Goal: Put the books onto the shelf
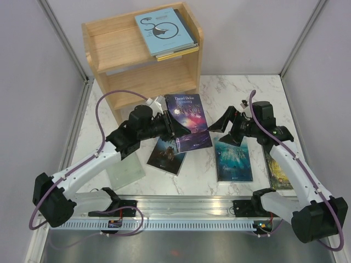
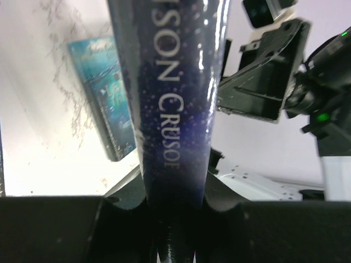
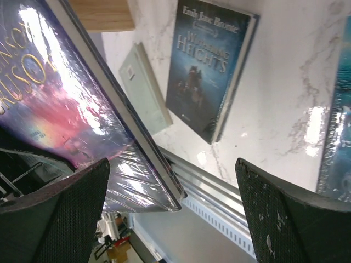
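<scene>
The left pincer (image 1: 167, 125) is clamped on one edge of a dark purple book (image 1: 189, 121), which is held tilted above the marble table (image 1: 197, 178) at the centre of the overhead view. In the left wrist view the cover is seen rising from between the closed jaws, with the letters "SON CRUSOE" readable on it.

The right pincer (image 1: 222, 127) is spread wide with nothing gripped, just right of the purple book's edge. Whether it touches the book cannot be told.

A dark book (image 1: 167, 156) titled "Wuthering Heights" is laid flat on the table just below the raised one. A teal book (image 1: 233, 159) is laid flat right of centre. A green-gold book (image 1: 277, 174) is seen further right, partly covered by the right arm (image 1: 296, 170). A pale grey-green book (image 1: 126, 171) is laid at the lower left.

The wooden shelf (image 1: 142, 66) is placed at the top of the frame, left of centre. A light blue book (image 1: 164, 30) is laid flat on its top board, over a yellow book (image 1: 176, 53) of which only the edge is shown.
</scene>
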